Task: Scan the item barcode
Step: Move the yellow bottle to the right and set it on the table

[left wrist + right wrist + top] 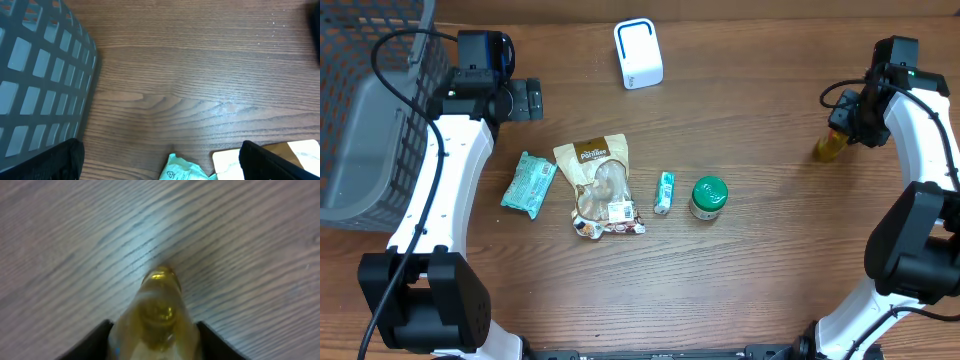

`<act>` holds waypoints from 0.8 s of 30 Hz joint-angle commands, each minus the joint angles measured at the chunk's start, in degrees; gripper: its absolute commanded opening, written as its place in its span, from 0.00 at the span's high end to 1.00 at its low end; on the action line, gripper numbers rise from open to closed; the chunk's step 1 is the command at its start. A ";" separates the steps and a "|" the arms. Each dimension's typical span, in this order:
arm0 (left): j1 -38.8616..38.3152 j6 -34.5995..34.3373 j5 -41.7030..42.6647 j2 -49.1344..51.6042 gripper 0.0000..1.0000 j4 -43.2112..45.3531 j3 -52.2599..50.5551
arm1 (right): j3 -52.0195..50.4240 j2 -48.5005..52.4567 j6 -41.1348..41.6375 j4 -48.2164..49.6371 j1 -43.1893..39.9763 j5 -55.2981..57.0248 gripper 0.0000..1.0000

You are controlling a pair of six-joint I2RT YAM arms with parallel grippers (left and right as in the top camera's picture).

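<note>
Wood-grain tabletop (750,250) all round. Small amber-yellow translucent bottle (159,311) sitting right between right gripper (154,339) fingers. Clamped or merely flanked: cannot tell.

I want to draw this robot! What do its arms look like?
The left arm and right arm have white shells with black joints. Thin black cables loop along them. The fingers are black. A green light glows on the right arm.

A brown wood-grain table (740,290) fills the view, evenly lit, faintly glossy.
</note>
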 commanded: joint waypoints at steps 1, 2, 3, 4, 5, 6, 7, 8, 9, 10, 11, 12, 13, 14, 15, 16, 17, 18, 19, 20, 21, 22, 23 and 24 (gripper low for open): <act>-0.17 1.27 -0.17 -1.03 0.00 0.02 1.16 | 0.33 -0.72 -0.31 -0.07 -0.07 -0.26 0.37; -0.17 1.27 -0.17 -1.03 0.00 0.00 1.16 | 0.33 -0.72 -0.31 -0.17 -0.07 -0.26 0.30; -0.17 1.27 -0.17 -1.03 0.00 0.02 1.16 | 0.33 -0.72 -0.31 -0.20 -0.07 -0.26 0.23; -0.17 1.27 -0.17 -1.03 0.00 0.02 1.16 | 0.33 -0.72 -0.33 -0.20 -0.07 -0.26 0.17; -0.17 1.27 -0.17 -1.03 0.00 0.02 1.16 | 0.33 -0.72 -0.35 -0.15 -0.07 -0.24 0.15; -0.17 1.27 -0.17 -1.03 0.00 0.02 1.16 | 0.35 -0.74 -0.70 0.02 -0.07 -0.24 0.14; -0.17 1.27 -0.17 -1.03 0.00 0.02 1.16 | 0.61 -0.79 -1.81 0.09 -0.07 -0.24 0.13; -0.17 1.27 -0.17 -1.03 0.00 0.02 1.16 | 1.22 -0.85 -2.89 -0.02 -0.07 -0.17 0.10; -0.17 1.27 -0.17 -1.03 0.00 0.02 1.16 | 1.97 -1.01 -3.41 -0.33 -0.07 0.02 0.08; -0.17 1.27 -0.17 -1.03 0.00 0.02 1.16 | 3.45 -1.31 -3.41 -1.03 -0.07 0.42 0.07; -0.17 1.27 -0.17 -1.03 0.00 0.02 1.16 | 4.42 -1.57 -3.41 -1.51 -0.07 0.39 0.07; -0.17 1.27 -0.17 -1.03 0.00 0.02 1.16 | 7.28 -2.40 -3.39 -2.67 -0.07 0.39 0.06; -0.17 1.27 -0.17 -1.03 0.00 0.02 1.16 | 9.09 -2.91 -3.39 -3.32 -0.04 0.39 0.04; -0.17 1.27 -0.17 -1.03 0.00 0.02 1.16 | 11.10 -3.48 -3.39 -3.96 0.00 0.37 0.02; -0.17 1.27 -0.17 -1.03 0.00 0.02 1.16 | 12.90 -3.96 -3.37 -4.63 0.09 0.35 0.01; -0.15 1.27 -0.17 -1.03 0.00 0.02 1.16 | 14.82 -4.48 -3.37 -5.46 0.31 0.17 0.00; -0.13 1.27 -0.17 -1.03 0.00 0.02 1.16 | 16.41 -4.87 -3.34 -6.29 0.44 -0.24 0.00; -0.13 1.27 -0.17 -1.03 0.01 0.02 1.16 | 18.32 -5.25 -3.34 -7.39 0.72 -1.14 0.00; -0.13 1.27 -0.17 -1.03 0.01 0.02 1.16 | 19.82 -5.57 -3.37 -8.41 1.05 -2.34 0.00; -0.13 1.27 -0.17 -1.03 0.00 0.02 1.16 | 21.05 -5.79 -3.37 -9.57 1.40 -3.85 0.00; -0.22 1.27 -0.17 -1.03 0.00 0.02 1.16 | 21.79 -5.95 -3.37 -10.45 1.81 -5.25 0.00; -0.24 1.27 -0.17 -1.03 0.00 0.02 1.16 | 22.25 -6.10 -3.37 -11.30 2.27 -7.08 0.00; -0.24 1.27 -0.17 -1.03 0.00 0.02 1.16 | 22.27 -6.23 -3.37 -11.98 2.71 -8.66 0.00; -0.24 1.27 -0.17 -1.03 0.00 0.02 1.16 | 22.27 -6.23 -3.37 -12.98 3.32 -10.45 0.00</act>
